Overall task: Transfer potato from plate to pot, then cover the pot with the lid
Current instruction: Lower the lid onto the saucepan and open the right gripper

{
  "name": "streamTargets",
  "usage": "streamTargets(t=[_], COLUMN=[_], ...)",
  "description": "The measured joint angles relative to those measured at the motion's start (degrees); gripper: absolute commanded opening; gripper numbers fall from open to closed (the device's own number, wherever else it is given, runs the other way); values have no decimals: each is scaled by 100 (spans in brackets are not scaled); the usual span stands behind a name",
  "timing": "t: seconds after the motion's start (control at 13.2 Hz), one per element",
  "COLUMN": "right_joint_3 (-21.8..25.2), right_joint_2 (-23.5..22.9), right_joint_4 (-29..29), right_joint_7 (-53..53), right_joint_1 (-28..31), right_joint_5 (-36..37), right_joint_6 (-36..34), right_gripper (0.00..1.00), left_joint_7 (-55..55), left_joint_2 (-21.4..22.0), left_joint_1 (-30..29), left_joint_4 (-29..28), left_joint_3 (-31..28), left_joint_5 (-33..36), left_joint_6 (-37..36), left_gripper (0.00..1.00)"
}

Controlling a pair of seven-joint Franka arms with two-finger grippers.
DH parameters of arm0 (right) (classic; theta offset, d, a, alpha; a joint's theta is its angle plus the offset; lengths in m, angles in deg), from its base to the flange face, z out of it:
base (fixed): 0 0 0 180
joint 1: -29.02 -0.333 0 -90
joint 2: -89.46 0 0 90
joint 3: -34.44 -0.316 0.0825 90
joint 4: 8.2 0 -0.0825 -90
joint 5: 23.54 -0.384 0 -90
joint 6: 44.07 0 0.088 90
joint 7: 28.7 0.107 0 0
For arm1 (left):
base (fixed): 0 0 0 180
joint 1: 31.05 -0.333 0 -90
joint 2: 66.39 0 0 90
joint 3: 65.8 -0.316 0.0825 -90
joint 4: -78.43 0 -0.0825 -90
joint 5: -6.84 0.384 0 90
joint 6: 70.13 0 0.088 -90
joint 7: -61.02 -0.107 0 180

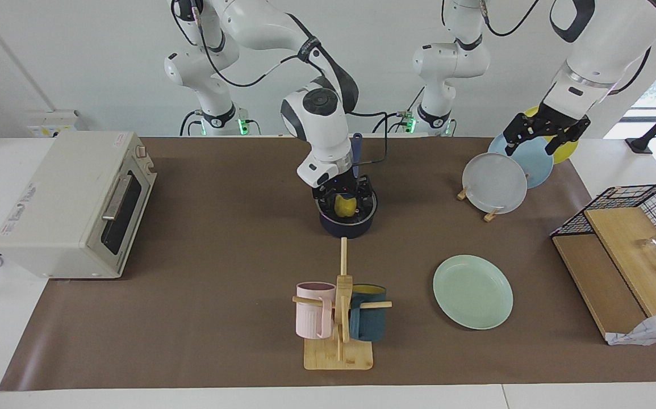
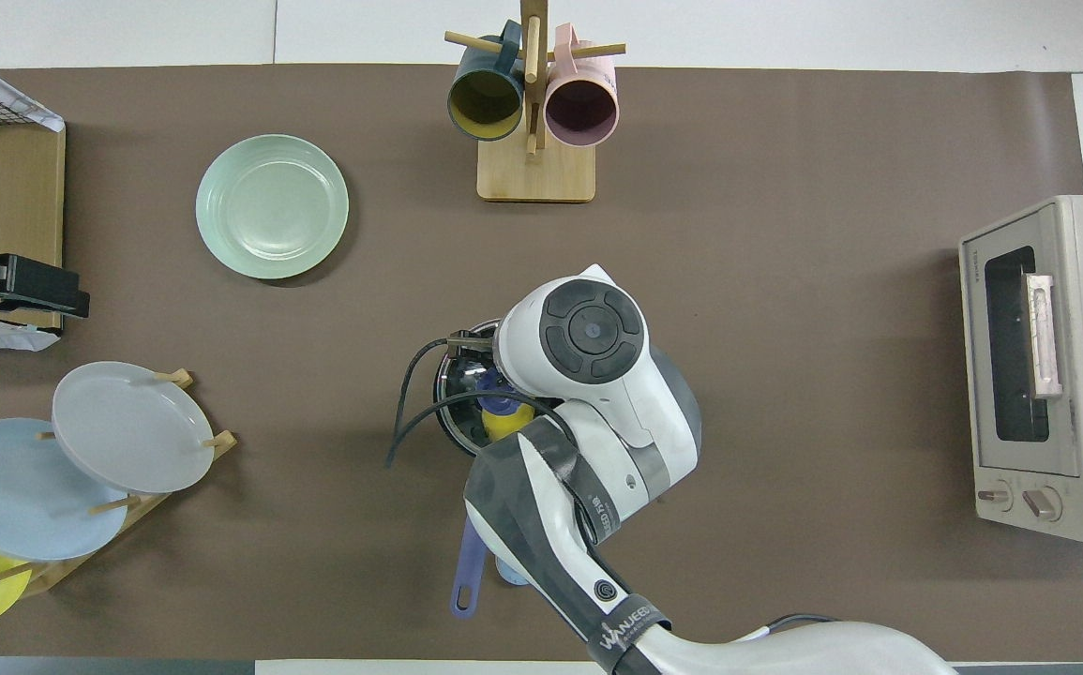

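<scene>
The yellow potato (image 1: 346,205) sits between the fingers of my right gripper (image 1: 345,199), which is open around it in the mouth of the dark navy pot (image 1: 348,227). In the overhead view the right wrist covers most of the pot (image 2: 448,398); a bit of potato (image 2: 506,423) shows. The pot's blue handle (image 2: 465,578) points toward the robots. The mint-green plate (image 1: 473,291) lies bare toward the left arm's end of the table and farther from the robots than the pot; it also shows in the overhead view (image 2: 272,206). The lid is hidden. My left gripper (image 1: 543,134) hangs open near the plate rack.
A mug tree (image 1: 339,318) with pink and teal mugs stands farther from the robots than the pot. A rack of grey, light blue and yellow plates (image 1: 495,183) is beside the left arm. A toaster oven (image 1: 72,204) is at the right arm's end, a wire basket with boards (image 1: 634,227) at the left arm's.
</scene>
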Motion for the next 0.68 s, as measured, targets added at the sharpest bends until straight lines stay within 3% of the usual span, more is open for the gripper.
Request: streamTargets(t=[0.68], right_joint_3=[-8], right_joint_2=[-8], right_joint_4=[82], right_joint_7=[0], right_joint_1=[-7], right_joint_5=[-9], right_joint_6=[47], right_gripper=[100], left_joint_7=[1], left_joint_2=[1], left_joint_1=[0], left_joint_4=[0], left_joint_3=[0], left_joint_5=[0], left_joint_6=[0], left_gripper=[100])
